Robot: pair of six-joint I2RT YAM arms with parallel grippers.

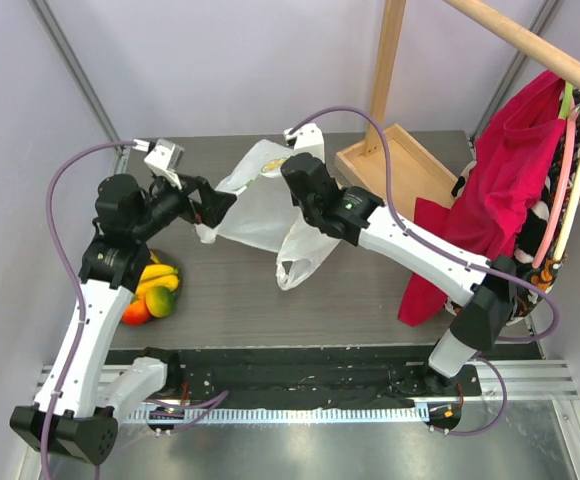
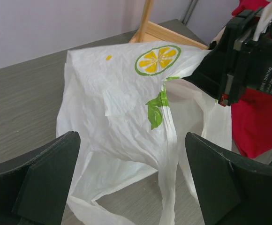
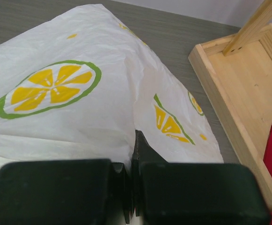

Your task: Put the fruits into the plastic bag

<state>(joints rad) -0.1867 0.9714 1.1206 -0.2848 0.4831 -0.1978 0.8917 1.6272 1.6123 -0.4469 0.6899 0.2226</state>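
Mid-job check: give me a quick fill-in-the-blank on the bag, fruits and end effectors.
1. The right end effector is shut on the ____.
2. The left end effector stands ____.
3. The fruits lie beside the ____ arm.
Missing words: bag; open; left.

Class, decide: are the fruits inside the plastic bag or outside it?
Outside: the fruits lie piled on the table, apart from the plastic bag.

We see a shallow wooden tray (image 1: 395, 165) on the grey counter (image 1: 230, 290), beside a red cloth (image 1: 500, 190) hanging from a wooden rail (image 1: 520, 40).
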